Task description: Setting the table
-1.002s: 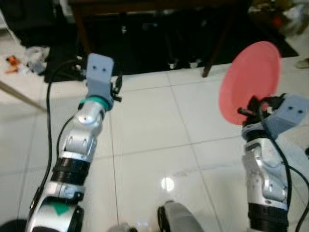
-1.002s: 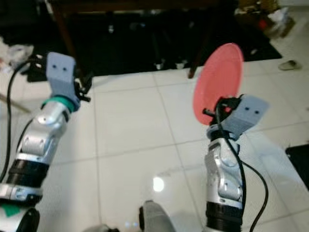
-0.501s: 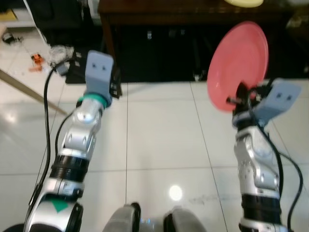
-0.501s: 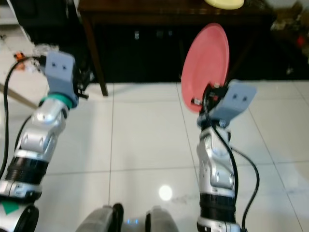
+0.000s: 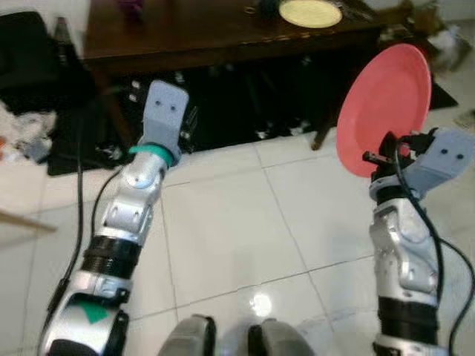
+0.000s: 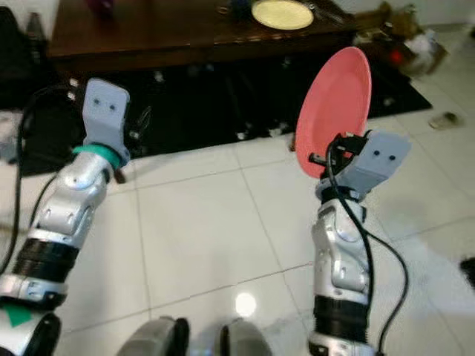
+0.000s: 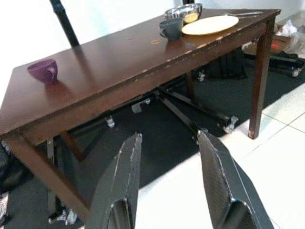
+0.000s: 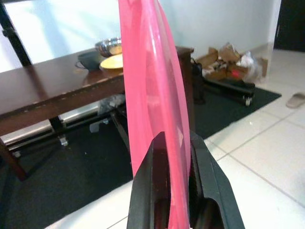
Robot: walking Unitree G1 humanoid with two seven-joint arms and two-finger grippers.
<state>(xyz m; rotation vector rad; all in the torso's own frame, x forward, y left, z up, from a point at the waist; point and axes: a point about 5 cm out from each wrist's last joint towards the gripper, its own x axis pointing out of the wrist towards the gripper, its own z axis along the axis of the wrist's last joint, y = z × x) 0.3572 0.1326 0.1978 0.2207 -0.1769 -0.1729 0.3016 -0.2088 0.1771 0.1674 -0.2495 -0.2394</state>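
Note:
My right gripper point(image 8: 174, 157) is shut on the lower rim of a pink plate point(image 5: 386, 104), held upright on edge in front of me on the right. The dark wooden table point(image 7: 119, 62) stands ahead, across a stretch of white tile. On it lie a yellow plate point(image 5: 310, 12), a dark mug point(image 7: 170, 28), a metal bowl point(image 7: 183, 13) and, at the far left end, a purple cup point(image 7: 44, 70). My left gripper point(image 7: 169, 157) is raised and open, with nothing between its fingers, facing the table's front edge.
A black mat and wheeled frame point(image 7: 186, 114) lie under the table. Table legs point(image 7: 259, 86) stand at the corners. Boxes and clutter point(image 8: 228, 64) sit on the floor to the right of the table, and a slipper point(image 8: 296, 99) rests on the tile.
The view has shifted: the tabletop with its yellow plate now shows at the top. Both arms keep their raised poses and the pink plate stays gripped.

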